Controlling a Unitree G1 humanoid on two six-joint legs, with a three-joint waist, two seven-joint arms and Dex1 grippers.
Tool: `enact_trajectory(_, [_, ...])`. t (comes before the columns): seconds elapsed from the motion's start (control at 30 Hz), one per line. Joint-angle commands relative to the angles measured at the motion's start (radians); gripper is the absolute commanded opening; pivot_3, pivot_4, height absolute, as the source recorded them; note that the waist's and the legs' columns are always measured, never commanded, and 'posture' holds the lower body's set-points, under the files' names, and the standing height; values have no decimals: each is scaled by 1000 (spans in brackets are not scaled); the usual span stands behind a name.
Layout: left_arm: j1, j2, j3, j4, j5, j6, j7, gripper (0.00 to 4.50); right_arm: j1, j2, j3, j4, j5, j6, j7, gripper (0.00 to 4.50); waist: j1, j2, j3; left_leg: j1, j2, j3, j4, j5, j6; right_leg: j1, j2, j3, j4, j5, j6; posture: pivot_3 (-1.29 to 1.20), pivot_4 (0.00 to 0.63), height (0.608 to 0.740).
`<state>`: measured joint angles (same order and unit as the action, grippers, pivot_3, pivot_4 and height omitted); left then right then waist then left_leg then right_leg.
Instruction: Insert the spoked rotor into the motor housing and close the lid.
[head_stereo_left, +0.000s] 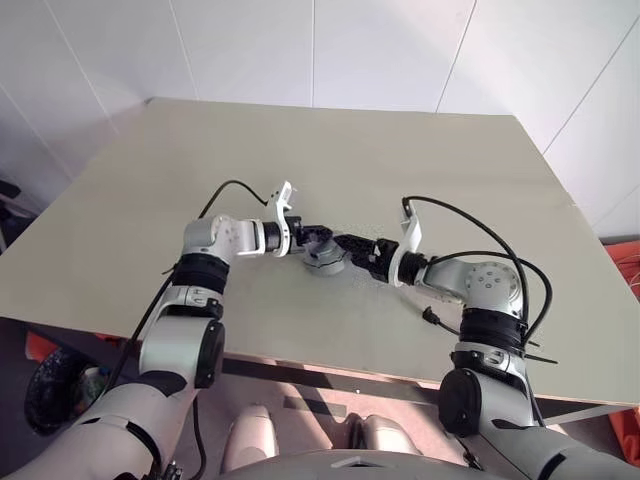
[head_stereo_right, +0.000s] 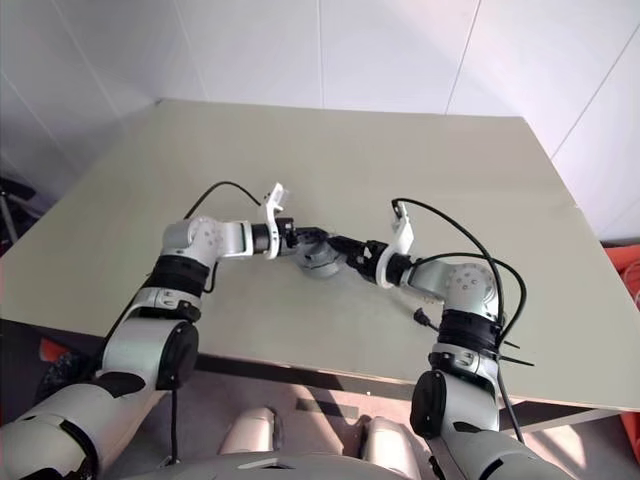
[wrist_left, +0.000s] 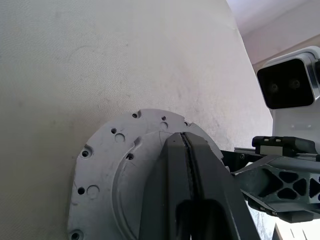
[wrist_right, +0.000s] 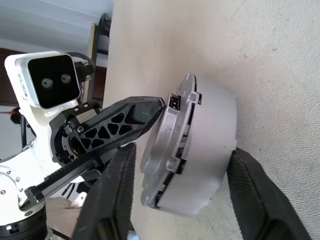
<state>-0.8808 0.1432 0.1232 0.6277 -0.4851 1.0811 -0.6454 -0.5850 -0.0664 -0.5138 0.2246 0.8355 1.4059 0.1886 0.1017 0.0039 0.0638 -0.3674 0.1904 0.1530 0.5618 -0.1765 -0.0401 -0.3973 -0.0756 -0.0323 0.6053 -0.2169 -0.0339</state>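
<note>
Motor housing (wrist_right: 210, 145), a grey round metal cup, is seen resting on the surface mid-front. Lid (wrist_left: 107, 175), a plain grey disc with small holes, is laid over it, a narrow gap left at the edge.

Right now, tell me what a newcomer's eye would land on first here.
The two grippers meeting mid-table over one grey part: the motor housing with the lid folded almost shut on it. The left gripper, fingers together, presses on the lid's plain outer face. The right gripper straddles the housing, a finger on each side, on the pale table.
</note>
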Motion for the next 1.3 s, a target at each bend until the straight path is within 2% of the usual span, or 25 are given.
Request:
enact_trajectory(0.03, [-3, -11, -17, 10, 7, 9, 3, 0, -74, 26, -13, -50, 77, 2, 20, 1972, 1, 0, 0, 0, 0, 0, 0, 0, 0, 0, 0, 0, 0, 0, 0, 0, 0, 740])
enact_trajectory(0.1, [-4, -12, -17, 13, 8, 7, 3, 0, -81, 27, -17, -53, 79, 4, 17, 1410, 2, 0, 0, 0, 0, 0, 0, 0, 0, 0, 0, 0, 0, 0, 0, 0, 0, 740])
enact_trajectory(0.5, [-5, -12, -13, 15, 8, 2, 7, 0, -91, 30, -22, -45, 73, 1, -1, 1410, 6, 0, 0, -2, 0, 0, 0, 0, 0, -1, 0, -1, 0, 0, 0, 0, 0, 740])
enact_trajectory(0.53, [-5, -12, -13, 16, 9, 1, 7, 0, -91, 30, -24, -42, 73, -2, -2, 1164, 6, 0, 0, -2, 0, 0, 0, 0, 0, -1, 0, -1, 0, 0, 0, 0, 0, 740])
enact_trajectory(0.63, [-6, -11, -13, 17, 8, -1, 4, 0, -93, 29, -34, -29, 70, -10, -6, 1126, 7, 0, 0, -2, 0, 0, 1, 0, 0, -1, 0, -1, 0, 0, 0, 0, 0, 740])
enact_trajectory(1.3, [7, -9, 43, -16, -37, -10, -5, 0, -143, 82, -182, 44, 115, -72, -43, 1126, 27, 0, 0, -3, 0, 0, 1, 0, 0, -2, 0, -2, 1, 0, 0, 0, 0, 740])
